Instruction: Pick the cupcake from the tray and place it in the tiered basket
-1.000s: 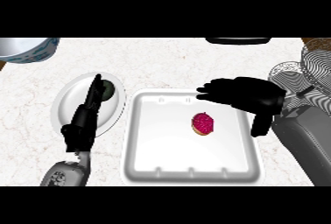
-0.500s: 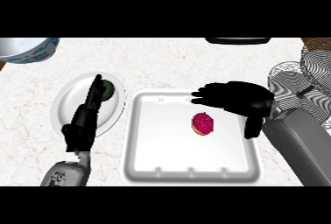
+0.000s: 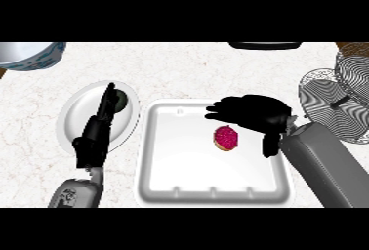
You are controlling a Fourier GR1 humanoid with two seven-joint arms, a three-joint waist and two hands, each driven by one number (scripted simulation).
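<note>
Pink cupcake [image 3: 227,138] seems untouched beside right hand [image 3: 252,113].

The surface [image 3: 202,68] looks like pale veined marble, smooth and matt. The tray [image 3: 169,171] is white, smooth, with a soft plastic sheen. The plate [image 3: 75,114] is glossy white. The basket [image 3: 328,97] is thin wire mesh. The cupcake [image 3: 227,138] has rough, speckled pink icing.

Cupcake [image 3: 227,138]: small, pink-magenta top, pale tan edge along lower side, lying in upper right part of tray.
Tray [image 3: 163,183]: white, shallow, rounded corners, flat on tabletop.
Tiered basket [image 3: 330,97]: round wire mesh tiers, at right edge, well apart from cupcake.
</note>
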